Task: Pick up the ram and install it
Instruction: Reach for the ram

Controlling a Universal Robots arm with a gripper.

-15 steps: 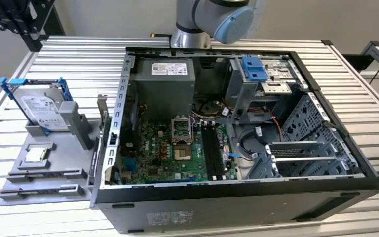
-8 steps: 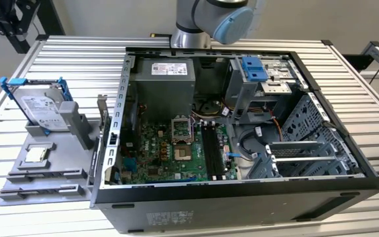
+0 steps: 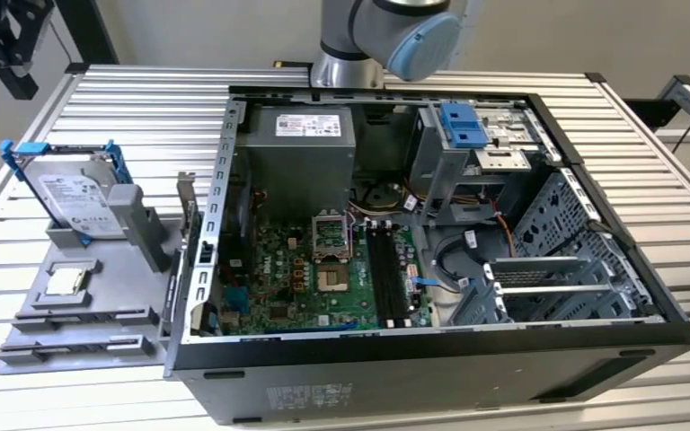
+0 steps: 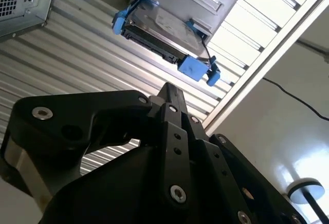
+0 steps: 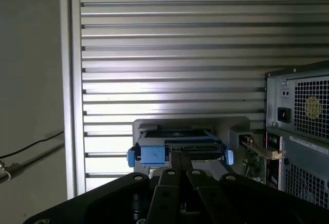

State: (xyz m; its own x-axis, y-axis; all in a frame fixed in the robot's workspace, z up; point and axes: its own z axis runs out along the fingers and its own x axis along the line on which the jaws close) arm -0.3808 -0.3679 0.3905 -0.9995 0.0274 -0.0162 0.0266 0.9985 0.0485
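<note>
Scene in the exterior view: a black open-sided tower computer case (image 3: 441, 368) lies on the ribbed aluminium table (image 3: 118, 99), green motherboard (image 3: 309, 278) facing up. At the exterior view's left of the case, a grey plastic fixture tray (image 3: 75, 346) carries a silver hard drive in a blue frame (image 3: 75, 193), standing upright. Nearer on the tray lies a small square silver processor chip (image 3: 65, 280). I take the thin board standing on edge between tray and case for an expansion card. It is seen edge-on, so I'm not certain. The grey and pale blue robot arm (image 3: 387, 36) rises at the far side.

Second wrist view: the black gripper (image 4: 168, 88) has its fingers pressed together, pinching nothing, well apart from the hard drive.

First wrist view: the gripper's tips line up with the hard drive beyond them. The expansion card stands just beside the case's vented rear.
</note>
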